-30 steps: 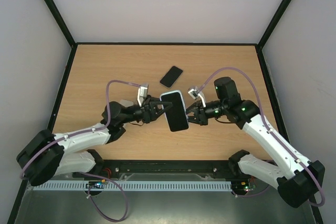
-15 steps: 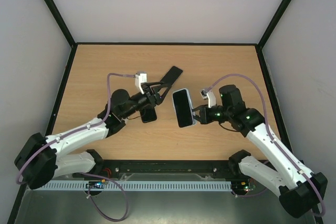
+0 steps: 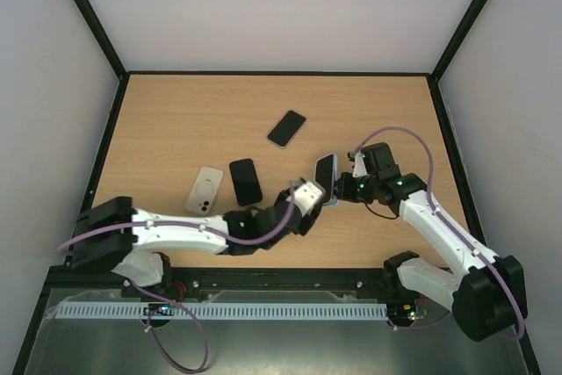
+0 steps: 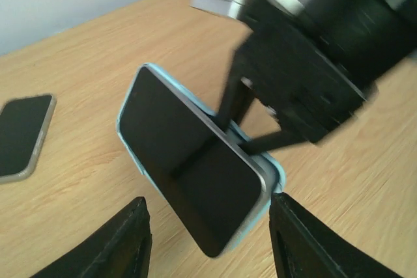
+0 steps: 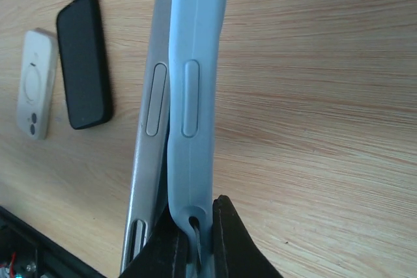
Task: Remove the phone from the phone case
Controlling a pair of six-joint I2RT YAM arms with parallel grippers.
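Where the two arms meet, at about 4 o'clock from the centre of the wooden table (image 3: 176,111), a phone (image 4: 186,161) in a light blue phone case (image 5: 194,56) is held clear of the surface, tilted on edge. The right gripper (image 5: 195,209) is seen clamped together on the case's near end, where a small lanyard hole is visible between the fingers (image 5: 225,239). In the right wrist view the phone's grey side rail is shown running beside the case wall; whether it is parted from it cannot be told. The left gripper (image 4: 208,203) is shown with its claw apart, one finger at either side of the phone's lower end, and no contact can be made out. From the held phone, a dark smartphone (image 3: 286,128) is found lying flat at 11 o'clock, well apart. A black phone-shaped item (image 3: 245,182) is found at 9 o'clock, and a white handset (image 3: 205,191), lying back-up with a ring mark and two lenses showing, is placed just beyond it at 9 o'clock.
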